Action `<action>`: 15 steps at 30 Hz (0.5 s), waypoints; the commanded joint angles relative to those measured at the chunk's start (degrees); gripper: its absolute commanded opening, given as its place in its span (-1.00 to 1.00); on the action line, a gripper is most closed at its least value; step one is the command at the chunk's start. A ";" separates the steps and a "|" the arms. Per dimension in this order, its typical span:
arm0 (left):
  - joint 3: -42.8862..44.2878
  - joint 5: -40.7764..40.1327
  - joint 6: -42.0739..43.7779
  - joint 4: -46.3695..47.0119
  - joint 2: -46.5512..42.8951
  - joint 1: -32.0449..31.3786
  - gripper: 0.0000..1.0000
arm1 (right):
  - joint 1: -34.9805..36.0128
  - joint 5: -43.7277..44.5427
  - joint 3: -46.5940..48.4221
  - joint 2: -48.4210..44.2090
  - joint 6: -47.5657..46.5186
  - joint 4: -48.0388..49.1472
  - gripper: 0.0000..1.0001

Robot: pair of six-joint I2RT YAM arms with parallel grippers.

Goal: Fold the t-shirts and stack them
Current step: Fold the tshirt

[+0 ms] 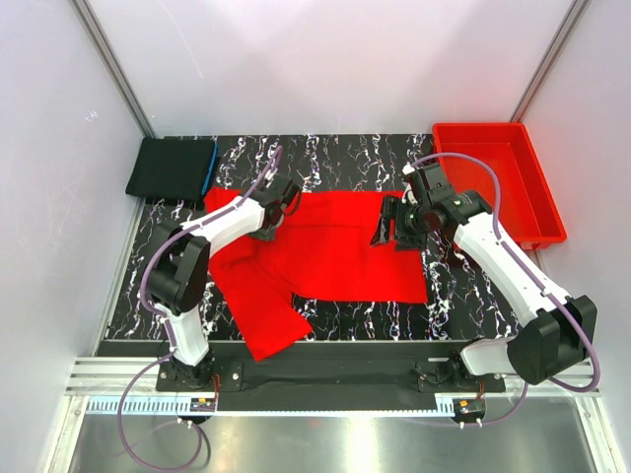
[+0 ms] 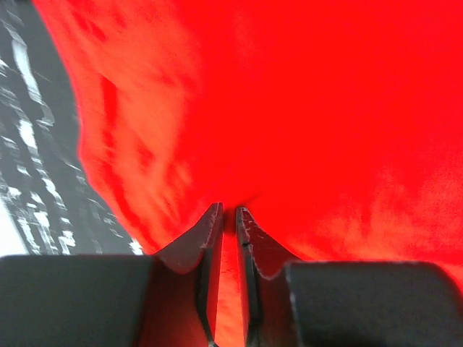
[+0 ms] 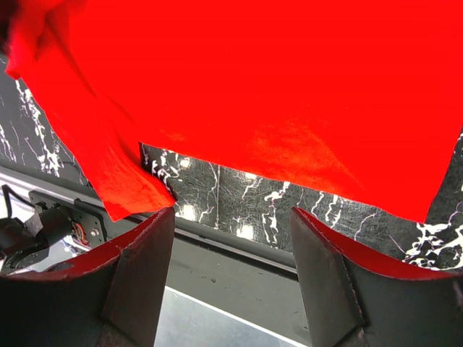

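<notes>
I have the red t-shirt [image 1: 335,251] spread across the middle of the table [image 1: 345,153], one sleeve [image 1: 271,330] trailing toward the near edge. The folded black t-shirt [image 1: 173,168] sits in the back-left corner, well apart from the red bin [image 1: 493,187] at back right. My left gripper [image 2: 228,210] is moving low over the shirt's back-left part, its jaws drawn nearly together with red cloth showing in the slit between them, so I read it as a pinch on the fabric (how many layers it has caught, I cannot tell from the wrist view). My right gripper [image 3: 231,210] hangs over the right side of the shirt with its jaws wide apart and nothing between them.

What worries me is that the pinch looks shallow, right at the fingertips, so a quick lift could let the cloth slide out. If it has caught only the top layer, the fold would peel the shirt open rather than double it. With just one side held, any pull from the left would drag and skew the whole shirt, and the loose sleeve could bunch underneath or slip past the near edge. The left grip is also near the black t-shirt, so a sweep backwards could nudge that fold apart
</notes>
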 commanded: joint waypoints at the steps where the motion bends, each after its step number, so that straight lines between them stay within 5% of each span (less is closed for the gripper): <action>1: 4.62 -5.74 3.74 -0.14 1.56 2.07 -0.69 | -0.09 0.23 -0.68 0.20 -0.75 1.14 0.43; 8: 14.09 -8.56 3.84 0.57 10.43 11.55 -0.78 | -0.17 -0.47 -2.70 -1.20 0.12 -0.09 0.43; 11: 19.88 -11.80 1.74 -1.97 11.68 11.75 -0.66 | -0.17 -0.12 -3.58 -1.82 -0.14 -0.88 0.43; 15: 18.52 -5.07 -0.55 -4.36 2.85 9.82 -0.39 | -0.17 1.02 -4.11 -2.61 -1.10 -1.23 0.43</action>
